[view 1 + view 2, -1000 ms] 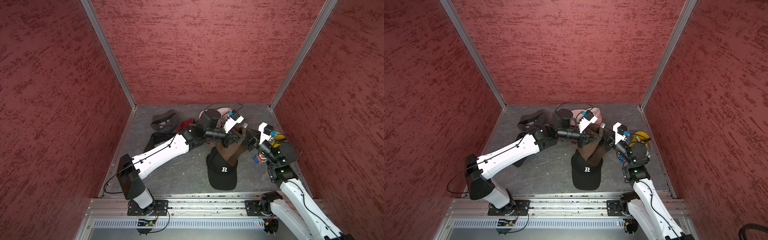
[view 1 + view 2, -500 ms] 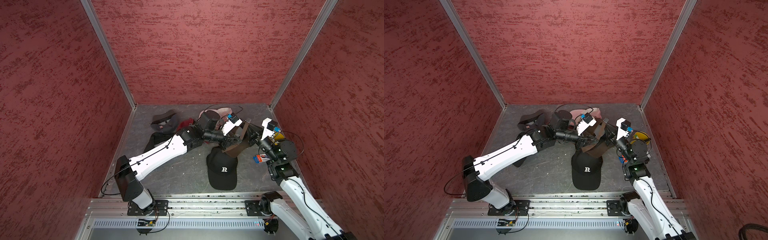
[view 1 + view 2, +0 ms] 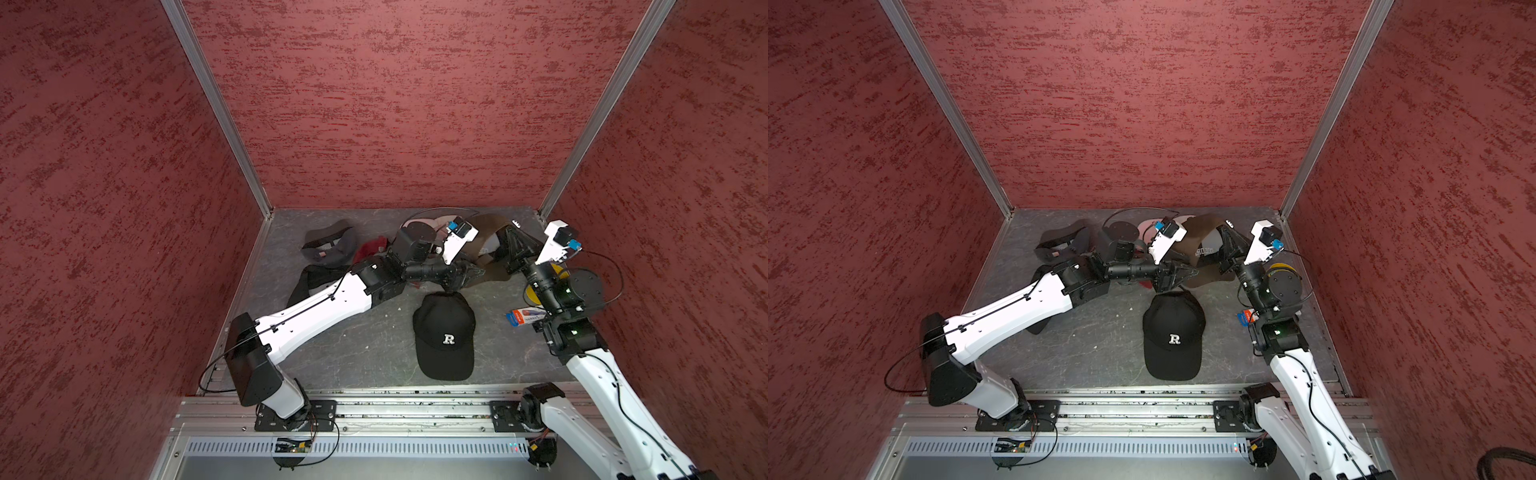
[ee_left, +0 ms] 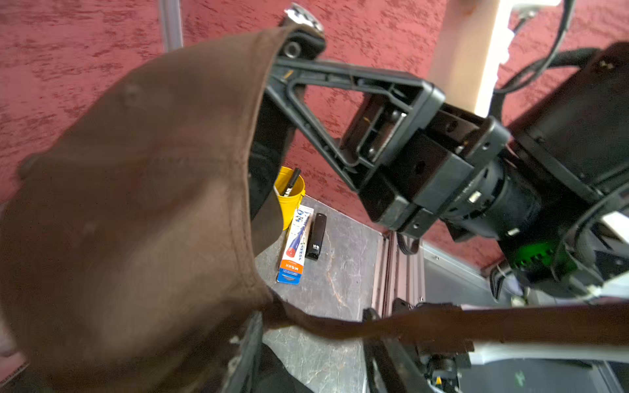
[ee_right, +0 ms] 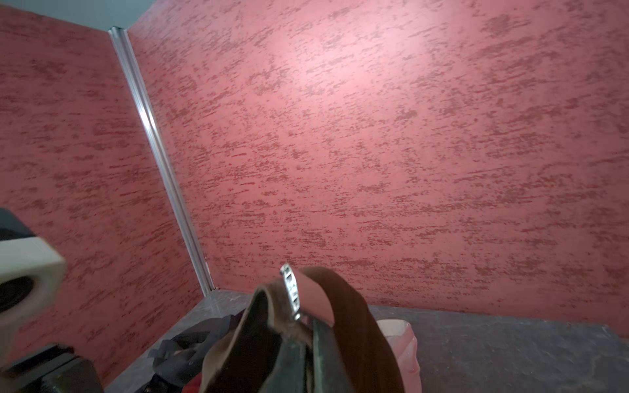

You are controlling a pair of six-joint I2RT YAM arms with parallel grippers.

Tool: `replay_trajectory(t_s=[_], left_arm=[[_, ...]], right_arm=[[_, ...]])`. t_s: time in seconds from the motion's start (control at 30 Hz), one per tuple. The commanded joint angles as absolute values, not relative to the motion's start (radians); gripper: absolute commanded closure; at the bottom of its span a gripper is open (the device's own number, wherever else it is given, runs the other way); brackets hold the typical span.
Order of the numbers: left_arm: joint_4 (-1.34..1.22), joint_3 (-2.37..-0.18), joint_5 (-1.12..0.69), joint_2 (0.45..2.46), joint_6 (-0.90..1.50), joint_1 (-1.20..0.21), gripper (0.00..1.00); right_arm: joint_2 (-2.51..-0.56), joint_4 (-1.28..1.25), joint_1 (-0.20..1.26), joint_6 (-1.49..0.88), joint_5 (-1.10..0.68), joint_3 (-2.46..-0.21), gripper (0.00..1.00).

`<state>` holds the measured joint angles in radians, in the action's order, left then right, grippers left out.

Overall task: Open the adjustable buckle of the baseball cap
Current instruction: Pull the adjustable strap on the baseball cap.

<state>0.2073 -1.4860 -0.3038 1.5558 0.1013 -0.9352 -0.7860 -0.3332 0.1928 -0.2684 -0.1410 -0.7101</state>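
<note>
The brown baseball cap (image 3: 488, 223) (image 3: 1201, 231) hangs in the air at the back right. My right gripper (image 3: 513, 227) (image 3: 1227, 229) is shut on its back strap, right by the metal buckle (image 5: 290, 292) (image 4: 303, 17). The brown strap (image 5: 347, 323) curls over those fingers. My left gripper (image 3: 471, 274) (image 3: 1185, 274) is open just under the cap's brim. In the left wrist view the cap (image 4: 136, 204) fills the near side, and a loose length of strap (image 4: 442, 323) lies across the spread fingers (image 4: 248, 350) of the left gripper (image 4: 313, 354), unpinched.
A black cap with a white R (image 3: 444, 332) lies at the front centre. Grey (image 3: 328, 249), red (image 3: 372, 247) and pink (image 3: 432, 222) caps lie behind the left arm. By the right wall are a yellow cup (image 4: 289, 185), a toothpaste box (image 3: 523, 318) and a black stick (image 4: 316, 236).
My left gripper has opened and let go of the brown cap's strap. The right gripper has carried the cap up and toward the back right.
</note>
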Motion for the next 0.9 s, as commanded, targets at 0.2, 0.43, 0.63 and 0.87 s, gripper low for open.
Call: replay_trajectory(t_s=[0.2,0.43,0.63,0.87], left_arm=[[-0.017,-1.400,0.067,1.463,0.010,-1.045,0.42],[-0.277,-1.288,0.174,1.518,-0.043,-1.177,0.38],[-0.422,-1.319,0.253,1.658,-0.069,-1.237,0.29],[-0.579,-1.374,0.279,1.819,-0.068,-1.261,0.16]], right_arm=[[-0.823,-0.233,0.198,-0.455,0.130,-0.824,1.00],[-0.862,-0.160,0.206,-0.578,0.269,-0.894,1.00],[-0.884,-0.102,0.214,-0.652,0.301,-0.957,1.00],[-0.901,-0.033,0.224,-0.699,0.298,-1.007,1.00]])
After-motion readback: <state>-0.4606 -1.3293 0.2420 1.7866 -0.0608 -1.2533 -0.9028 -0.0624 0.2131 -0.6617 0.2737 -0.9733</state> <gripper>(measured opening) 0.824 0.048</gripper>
